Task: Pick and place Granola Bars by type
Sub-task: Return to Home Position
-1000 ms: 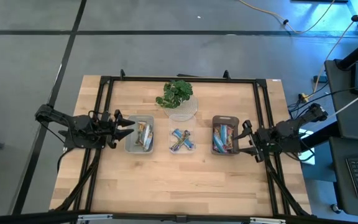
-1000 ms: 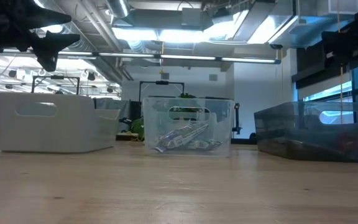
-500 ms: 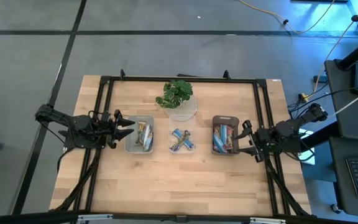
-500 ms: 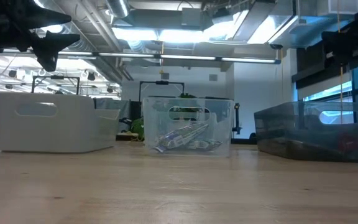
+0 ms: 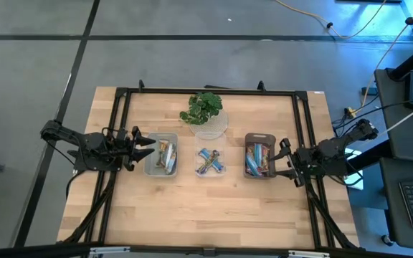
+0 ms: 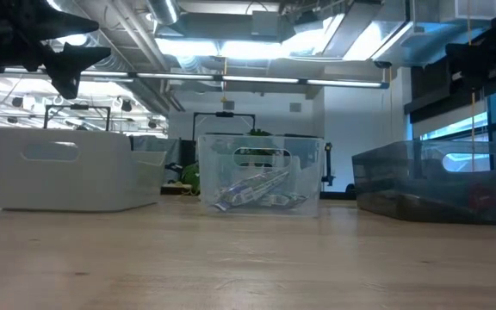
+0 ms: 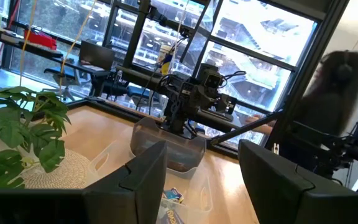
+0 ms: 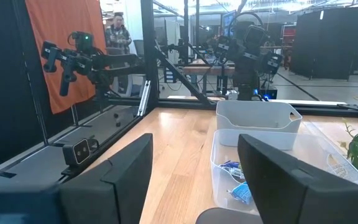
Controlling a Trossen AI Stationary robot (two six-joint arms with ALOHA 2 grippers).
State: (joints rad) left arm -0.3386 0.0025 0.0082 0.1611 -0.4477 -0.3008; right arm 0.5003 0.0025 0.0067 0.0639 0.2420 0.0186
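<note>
three bins (image 5: pixel 162 175) hold the granola bars (image 5: pixel 210 162), both arms' (image 5: pixel 84 149) fingers (image 7: pixel 138 177) parted.

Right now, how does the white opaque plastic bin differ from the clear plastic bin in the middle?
The white opaque bin hides its contents in the low view; the clear bin shows its own through the wall. From above, the white bin holds yellow-brown and silver-blue granola bars, the clear bin blue and yellow-brown ones. Both are open-topped rectangles. The left gripper and right gripper hang open, empty.

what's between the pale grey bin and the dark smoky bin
A clear plastic bin holding blue and yellow-brown wrapped granola bars, shown in the high view.
</note>
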